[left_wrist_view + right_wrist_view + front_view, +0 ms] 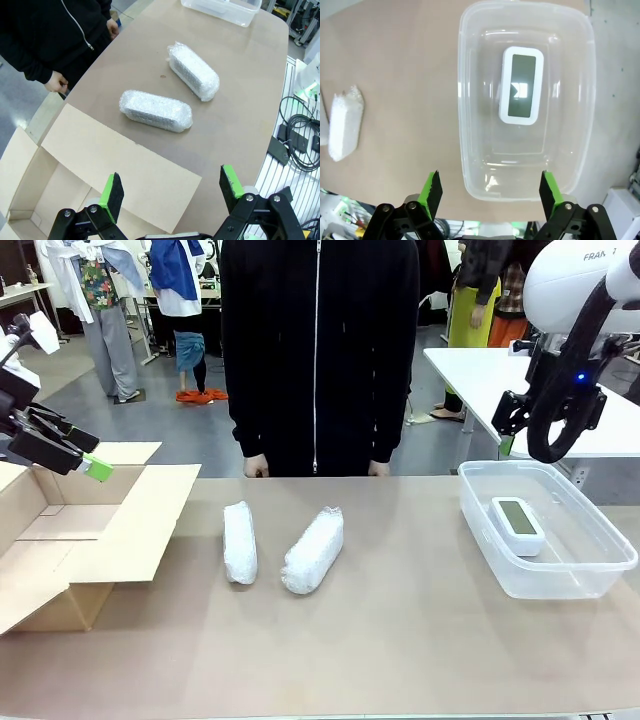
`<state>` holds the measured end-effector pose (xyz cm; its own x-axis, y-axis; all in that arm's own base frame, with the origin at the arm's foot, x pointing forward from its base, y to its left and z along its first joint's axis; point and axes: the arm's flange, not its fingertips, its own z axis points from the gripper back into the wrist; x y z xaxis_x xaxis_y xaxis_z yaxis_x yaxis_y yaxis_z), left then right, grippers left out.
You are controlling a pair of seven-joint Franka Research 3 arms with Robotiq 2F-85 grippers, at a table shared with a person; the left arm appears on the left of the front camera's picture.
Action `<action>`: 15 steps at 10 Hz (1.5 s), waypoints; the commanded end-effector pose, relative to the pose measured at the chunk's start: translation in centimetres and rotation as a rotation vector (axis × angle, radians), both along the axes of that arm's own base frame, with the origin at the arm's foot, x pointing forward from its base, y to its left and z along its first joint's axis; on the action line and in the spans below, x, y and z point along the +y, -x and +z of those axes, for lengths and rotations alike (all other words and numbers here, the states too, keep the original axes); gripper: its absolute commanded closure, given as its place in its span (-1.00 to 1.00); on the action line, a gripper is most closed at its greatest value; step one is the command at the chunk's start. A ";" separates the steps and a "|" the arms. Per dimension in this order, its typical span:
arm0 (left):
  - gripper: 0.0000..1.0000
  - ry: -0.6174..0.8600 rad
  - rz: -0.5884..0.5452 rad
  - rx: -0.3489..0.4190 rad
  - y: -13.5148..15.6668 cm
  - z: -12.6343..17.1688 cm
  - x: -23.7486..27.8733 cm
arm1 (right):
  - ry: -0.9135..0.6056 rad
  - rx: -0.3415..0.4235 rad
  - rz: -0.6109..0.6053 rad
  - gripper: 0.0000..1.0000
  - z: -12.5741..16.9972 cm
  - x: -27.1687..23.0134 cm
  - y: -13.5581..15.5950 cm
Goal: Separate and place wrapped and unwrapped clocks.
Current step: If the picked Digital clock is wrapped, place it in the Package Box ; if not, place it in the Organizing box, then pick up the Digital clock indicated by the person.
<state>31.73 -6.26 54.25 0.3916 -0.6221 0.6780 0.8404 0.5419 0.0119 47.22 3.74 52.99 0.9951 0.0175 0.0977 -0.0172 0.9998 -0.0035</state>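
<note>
The clock [521, 85] is lying flat, screen up, in the clear tub [465, 125] at the right end of the table, and the right gripper [490, 187] is being held above it, spread wide and empty. The two wrapped bundles are lying side by side at mid-table, untouched. The left gripper [172, 187] is likewise being held wide and empty over the open cardboard box [115, 155]. From there the nearer bundle [156, 111] is lying just beyond the box flap and the farther bundle [194, 71] past it towards the tub, so the left arm is judged the closer one. Both long axes are running roughly from the robot's side to the person's, the farther one slanted. What is being hidden inside the wrapping cannot be made out, and the box is being cut off at the picture edge.
</note>
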 end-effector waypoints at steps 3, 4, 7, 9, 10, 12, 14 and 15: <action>-1.00 0.014 -0.009 0.008 0.0 0.0 0.0 | -0.026 -0.021 0.030 -1.00 0.2 -0.4 0.6; -1.00 0.014 -0.009 0.008 0.0 0.0 0.0 | -0.026 -0.021 0.030 -1.00 0.2 -0.4 0.6; -1.00 0.014 -0.009 0.008 0.0 0.0 0.0 | -0.026 -0.021 0.030 -1.00 0.2 -0.4 0.6; -1.00 0.014 -0.009 0.008 0.0 0.0 0.0 | -0.026 -0.021 0.030 -1.00 0.2 -0.4 0.6; -1.00 0.014 -0.009 0.008 0.0 0.0 0.0 | -0.026 -0.021 0.030 -1.00 0.2 -0.4 0.6; -1.00 0.014 -0.009 0.008 0.0 0.0 0.0 | -0.026 -0.021 0.030 -1.00 0.2 -0.4 0.6; -1.00 0.014 -0.009 0.008 0.0 0.0 0.0 | -0.026 -0.021 0.030 -1.00 0.2 -0.4 0.6; -1.00 0.014 -0.009 0.008 0.0 0.0 0.0 | -0.026 -0.021 0.030 -1.00 0.2 -0.4 0.6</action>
<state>31.73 -6.26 54.25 0.3916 -0.6220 0.6780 0.8404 0.5419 0.0118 46.99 3.48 53.52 0.9934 0.0355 0.1091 -0.0355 0.9994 -0.0013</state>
